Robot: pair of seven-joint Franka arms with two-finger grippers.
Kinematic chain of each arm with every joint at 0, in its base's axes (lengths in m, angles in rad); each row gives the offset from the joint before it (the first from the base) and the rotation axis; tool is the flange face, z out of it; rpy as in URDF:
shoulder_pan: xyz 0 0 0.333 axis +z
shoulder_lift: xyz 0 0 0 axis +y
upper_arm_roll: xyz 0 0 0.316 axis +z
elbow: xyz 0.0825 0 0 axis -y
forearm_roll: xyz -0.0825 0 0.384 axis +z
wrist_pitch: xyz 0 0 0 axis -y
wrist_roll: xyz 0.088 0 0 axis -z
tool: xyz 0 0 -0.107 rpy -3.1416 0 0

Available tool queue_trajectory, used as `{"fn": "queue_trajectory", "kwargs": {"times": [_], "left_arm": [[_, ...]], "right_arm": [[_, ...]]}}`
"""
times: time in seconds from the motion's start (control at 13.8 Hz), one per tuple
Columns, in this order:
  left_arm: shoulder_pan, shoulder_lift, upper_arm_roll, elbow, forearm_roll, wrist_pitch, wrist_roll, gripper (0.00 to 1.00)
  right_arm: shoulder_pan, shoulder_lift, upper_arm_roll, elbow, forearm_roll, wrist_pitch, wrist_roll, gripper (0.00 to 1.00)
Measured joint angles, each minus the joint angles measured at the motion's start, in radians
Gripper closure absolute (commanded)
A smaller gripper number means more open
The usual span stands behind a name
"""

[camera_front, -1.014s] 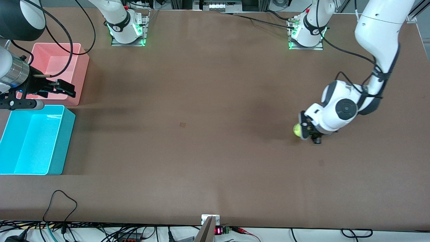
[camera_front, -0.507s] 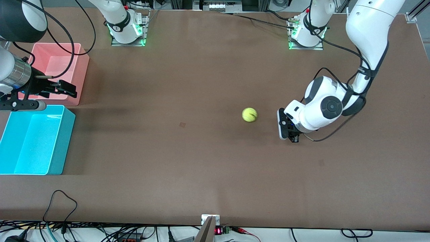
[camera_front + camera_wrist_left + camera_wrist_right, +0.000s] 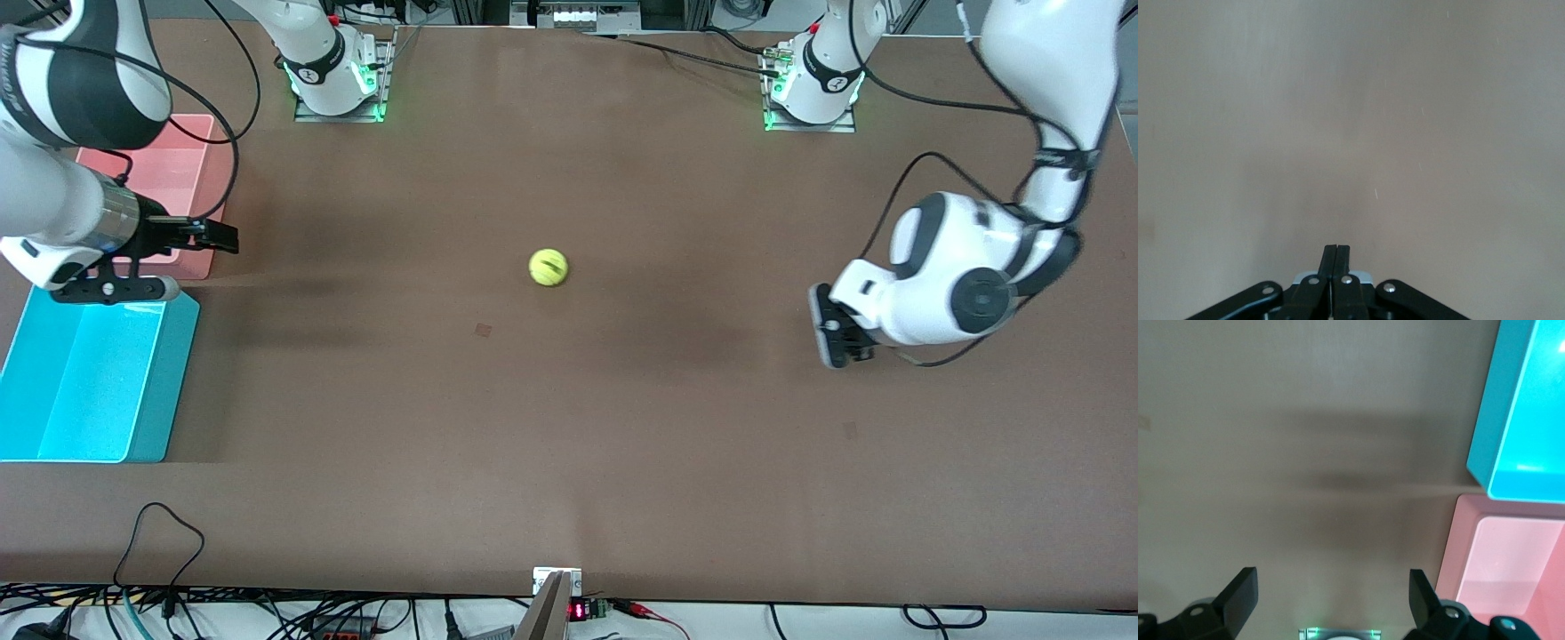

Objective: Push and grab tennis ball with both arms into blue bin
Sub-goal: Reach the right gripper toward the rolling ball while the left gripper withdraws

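The yellow-green tennis ball [image 3: 548, 267] lies loose on the brown table near its middle, touched by neither arm. It does not show in either wrist view. My left gripper [image 3: 836, 342] hangs low over the table toward the left arm's end, well apart from the ball. Its fingers are shut with nothing between them [image 3: 1336, 248]. My right gripper [image 3: 213, 238] is open and empty [image 3: 1333, 577], over the table beside the pink bin. The blue bin [image 3: 169, 373] stands open-topped at the right arm's end, and the right wrist view shows its wall [image 3: 1485, 453].
A pink bin [image 3: 222, 191] of similar size stands beside the blue bin, farther from the front camera; its rim [image 3: 1458, 547] shows in the right wrist view. Cables lie along the table's front edge [image 3: 160, 533].
The ball left the left gripper's side and rolled across the table toward the right arm's end. The left gripper swept after it, then drew back. The right arm shifted a little toward the ball.
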Motion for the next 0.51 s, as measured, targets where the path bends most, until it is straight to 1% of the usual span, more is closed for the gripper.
{"fn": "queue_trajectory", "kwargs": {"times": [0.14, 0.22, 0.36, 0.43, 0.51], "left_arm": [[0.048, -0.009, 0.003, 0.066, 0.040, -0.133, -0.009, 0.99], [0.056, -0.015, 0.003, 0.097, 0.067, -0.197, -0.034, 0.99], [0.054, -0.038, 0.001, 0.127, 0.088, -0.299, -0.142, 0.86], [0.051, -0.052, 0.000, 0.129, 0.093, -0.347, -0.227, 0.71], [0.048, -0.067, -0.001, 0.130, 0.096, -0.393, -0.314, 0.01]], "right_arm": [[-0.003, -0.037, -0.003, -0.104, 0.000, 0.045, 0.000, 0.00], [-0.005, -0.073, -0.004, -0.183, 0.000, 0.091, -0.001, 0.00], [-0.010, -0.163, -0.005, -0.363, 0.000, 0.207, -0.007, 0.00], [-0.011, -0.209, -0.006, -0.449, 0.000, 0.257, -0.010, 0.00], [-0.011, -0.253, -0.007, -0.531, 0.000, 0.303, -0.013, 0.00]]}}
